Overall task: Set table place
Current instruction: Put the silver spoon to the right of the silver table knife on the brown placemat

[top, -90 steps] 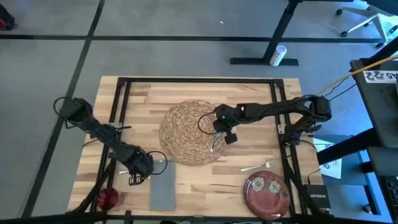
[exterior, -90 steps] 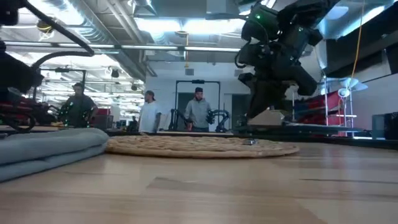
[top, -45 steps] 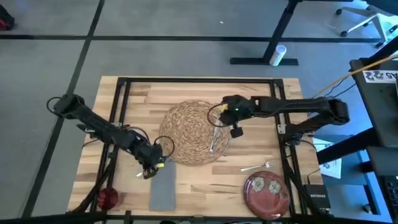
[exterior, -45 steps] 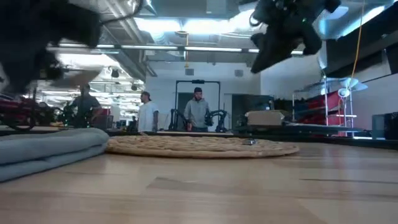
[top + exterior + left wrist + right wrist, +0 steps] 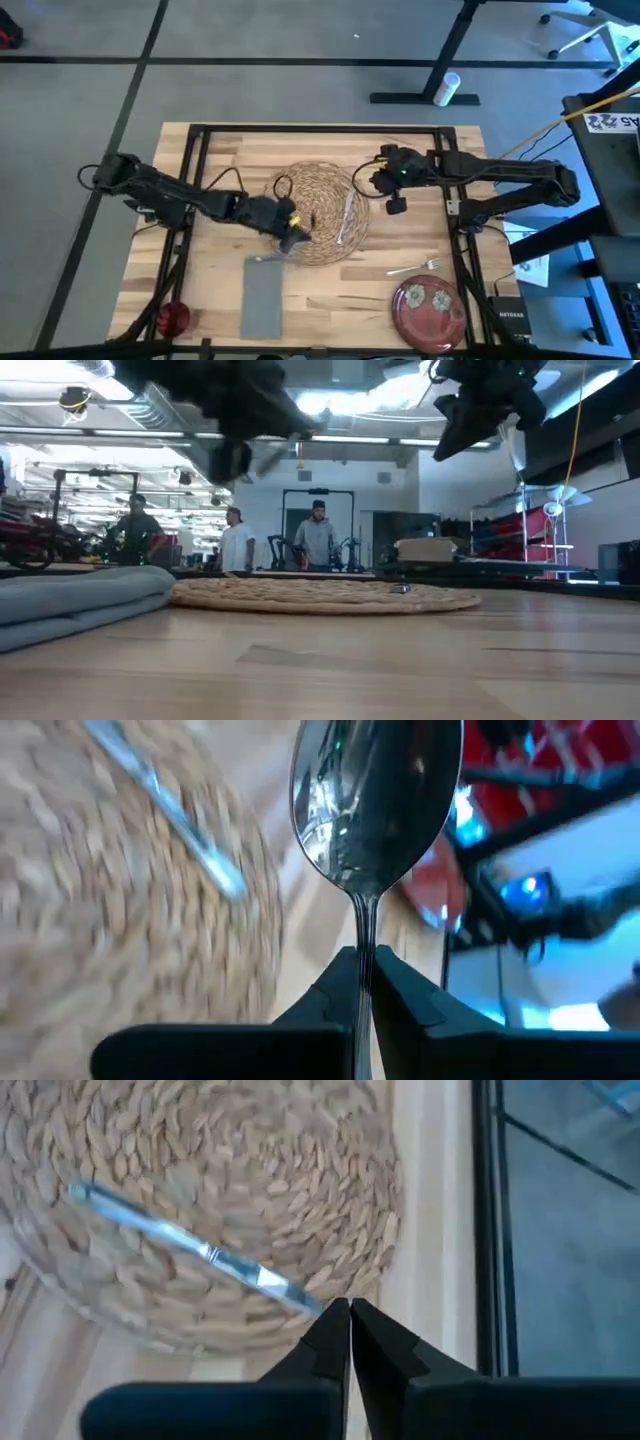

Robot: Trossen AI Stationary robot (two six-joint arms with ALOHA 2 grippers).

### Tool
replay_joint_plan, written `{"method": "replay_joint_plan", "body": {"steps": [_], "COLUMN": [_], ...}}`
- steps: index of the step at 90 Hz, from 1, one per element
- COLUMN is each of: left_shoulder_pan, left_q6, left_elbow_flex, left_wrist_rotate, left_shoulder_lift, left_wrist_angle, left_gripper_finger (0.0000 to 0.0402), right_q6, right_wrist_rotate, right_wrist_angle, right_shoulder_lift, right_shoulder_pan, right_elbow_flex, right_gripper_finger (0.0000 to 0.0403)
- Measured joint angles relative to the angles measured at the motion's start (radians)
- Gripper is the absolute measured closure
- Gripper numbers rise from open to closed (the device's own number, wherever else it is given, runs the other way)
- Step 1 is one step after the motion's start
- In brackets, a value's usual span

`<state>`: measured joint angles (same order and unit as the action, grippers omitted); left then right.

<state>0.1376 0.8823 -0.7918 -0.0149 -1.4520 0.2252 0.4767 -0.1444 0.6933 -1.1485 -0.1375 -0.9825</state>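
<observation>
From above, the left gripper (image 5: 291, 230) hangs over the near-left part of the woven mat (image 5: 312, 195) on the table (image 5: 330, 290); the right gripper (image 5: 393, 192) sits just off the mat's right edge; a knife (image 5: 345, 217) lies on the mat, with napkin (image 5: 262, 298), red cup (image 5: 172, 319), fork (image 5: 415, 267) and plate (image 5: 428, 307) nearer. In the left wrist view the fingers (image 5: 325, 1010) pinch a spoon (image 5: 372, 810) by its handle; in the right wrist view the jaws are closed on nothing.
</observation>
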Motion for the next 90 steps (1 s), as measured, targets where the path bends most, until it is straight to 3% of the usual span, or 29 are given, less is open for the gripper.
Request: {"method": "replay_joint_plan", "body": {"steps": [17,38,51,61,90], "left_shoulder_pan": [-0.059,-0.094,-0.118,-0.151,-0.196], "left_q6": [-0.021,-0.107,-0.141,-0.163,-0.137], "left_elbow_flex": [-0.047,-0.232,-0.331,-0.380,-0.428], "left_wrist_rotate": [0.004,0.036,0.071,0.029,-0.002], "left_shoulder_lift": [-0.094,-0.273,-0.387,-0.452,-0.529], "left_wrist_angle": [0.126,0.134,0.082,0.004,-0.015], "left_gripper_finger": [0.0401,0.0401,0.0401,0.0401,0.0401], "right_q6": [0.000,-0.001,-0.003,-0.003,-0.004], "right_wrist_rotate": [-0.003,-0.003,-0.003,-0.003,-0.003], "right_wrist_angle": [-0.002,-0.003,0.000,0.006,0.013], "right_shoulder_lift": [0.001,0.000,0.000,0.000,0.000], "right_shoulder_pan": [0.000,0.000,0.000,0.000,0.000], "right_elbow_flex": [0.000,0.000,0.000,0.000,0.000], "right_gripper_finger": [0.0402,0.0402,0.0402,0.0402,0.0402]}}
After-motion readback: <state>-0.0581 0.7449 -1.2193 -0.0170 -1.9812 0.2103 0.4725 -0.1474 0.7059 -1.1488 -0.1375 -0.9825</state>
